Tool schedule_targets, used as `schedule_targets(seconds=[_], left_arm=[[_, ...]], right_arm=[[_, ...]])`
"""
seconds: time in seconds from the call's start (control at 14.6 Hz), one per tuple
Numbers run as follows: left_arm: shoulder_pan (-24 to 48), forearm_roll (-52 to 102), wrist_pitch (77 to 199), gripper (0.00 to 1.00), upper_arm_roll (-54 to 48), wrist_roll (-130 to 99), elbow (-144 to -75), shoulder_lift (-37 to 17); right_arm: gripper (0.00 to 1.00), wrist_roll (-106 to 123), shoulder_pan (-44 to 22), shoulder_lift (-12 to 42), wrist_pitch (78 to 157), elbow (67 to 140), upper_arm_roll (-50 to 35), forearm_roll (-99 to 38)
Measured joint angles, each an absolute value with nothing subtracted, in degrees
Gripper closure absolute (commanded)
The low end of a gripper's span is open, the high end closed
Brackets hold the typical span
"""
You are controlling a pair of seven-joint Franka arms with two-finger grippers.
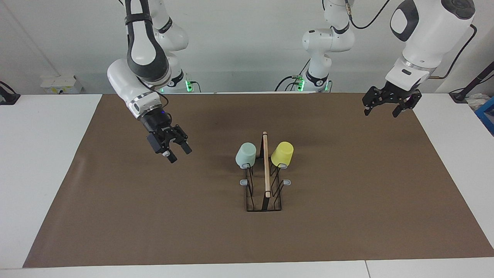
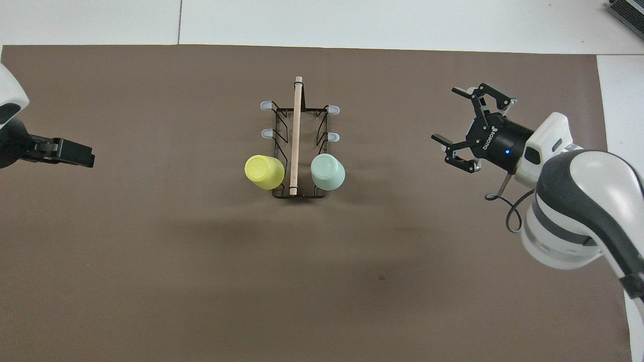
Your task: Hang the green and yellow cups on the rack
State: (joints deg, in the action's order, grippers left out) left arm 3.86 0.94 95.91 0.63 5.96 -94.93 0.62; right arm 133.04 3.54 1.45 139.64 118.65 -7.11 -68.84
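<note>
Rack [image 1: 265, 181] mid-mat; green cup [image 1: 246, 155] and yellow cup [image 1: 282, 153] both hung on its robot-end prongs. Right gripper [image 1: 176, 152], left gripper [image 1: 386, 108]: fingers apart, empty, clear of rack — retreat wide, avoid nudging cups

Brown paper mat [image 1: 154, 216] covering most of white table [image 1: 38, 173], white box [image 1: 61, 84] at the table edge by the wall, blue bin [image 1: 487, 116] at the left arm's end.

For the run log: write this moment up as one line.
green cup: hung on rack | yellow cup: hung on rack | left gripper: empty, jaws open, over mat | right gripper: empty, jaws open, over mat
</note>
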Motion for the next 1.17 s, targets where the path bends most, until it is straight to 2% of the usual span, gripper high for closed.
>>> schedule_targets(seconds=[0.27, 0.48, 0.76, 1.17], left_arm=[[3.9, 0.9, 95.9, 0.00, 0.6, 6.0, -94.9, 0.6], [3.9, 0.9, 95.9, 0.00, 0.6, 6.0, -94.9, 0.6], [3.9, 0.9, 95.9, 0.00, 0.6, 6.0, -94.9, 0.6], [3.9, 0.9, 95.9, 0.00, 0.6, 6.0, -94.9, 0.6]], right_arm=[[0.00, 119.2, 7.8, 1.4, 131.2, 115.6, -7.0, -57.6], [0.00, 102.7, 8.7, 1.4, 127.2, 113.9, -7.0, -44.5], [0.00, 81.5, 9.5, 1.4, 122.0, 112.2, -6.9, -35.8], [0.00, 50.1, 9.3, 1.4, 121.2, 111.9, -7.4, -26.7]])
